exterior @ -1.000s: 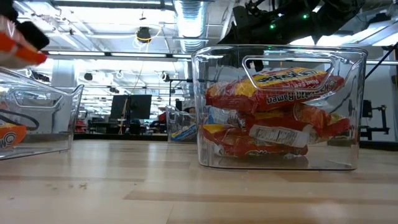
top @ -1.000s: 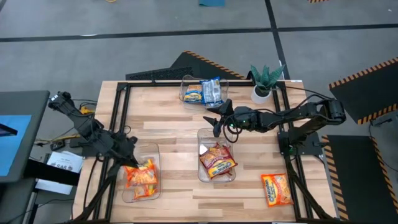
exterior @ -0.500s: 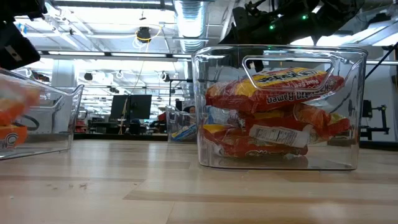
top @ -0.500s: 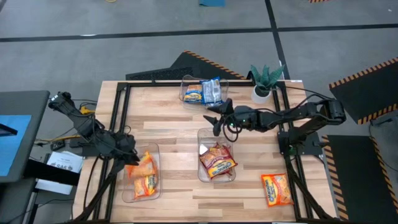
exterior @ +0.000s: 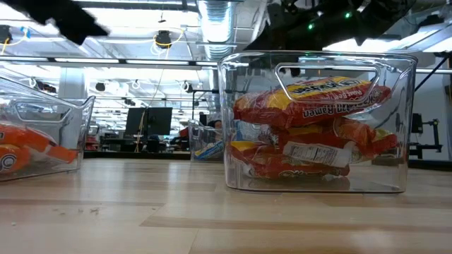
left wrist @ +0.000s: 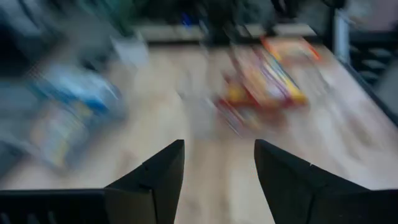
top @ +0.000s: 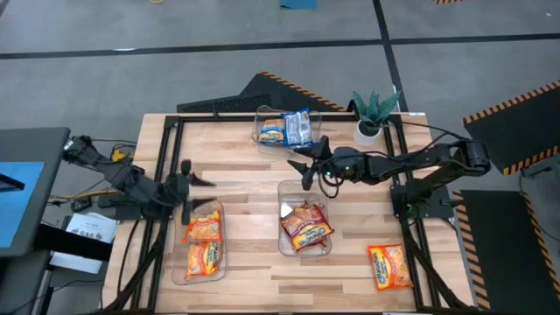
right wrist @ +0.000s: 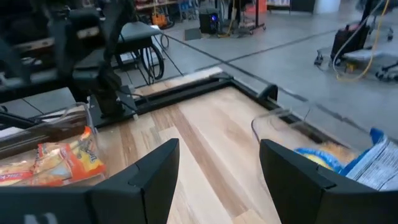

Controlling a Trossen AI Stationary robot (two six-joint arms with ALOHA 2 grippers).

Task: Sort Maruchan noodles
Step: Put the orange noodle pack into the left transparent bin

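Note:
The Maruchan noodles lie sorted by colour. Two orange packets (top: 201, 245) sit in the clear left bin (top: 175, 262), red-brown ones (top: 305, 227) in the middle bin (exterior: 240, 120), and blue ones (top: 296, 128) in the far bin (top: 261, 118). One orange packet (top: 389, 266) lies loose on the table at the near right. My left gripper (top: 208, 192) hovers open just beyond the left bin's far end, blurred by motion, with nothing between its fingers (left wrist: 160, 177). My right gripper (top: 300, 166) hangs open over bare table between the far and middle bins.
A potted plant (top: 372, 118) stands at the far right corner. A black keyboard-like slab (top: 219, 105) lies along the far edge. Black frame rails (top: 166, 157) run along the table's left and right sides. Bare wood (top: 245, 175) lies between the bins.
My left gripper has opened and let go of an orange packet, which has fallen into the left bin beside the packet lying there. The gripper has then risen and swung toward the table's far edge and right, away from the bin.

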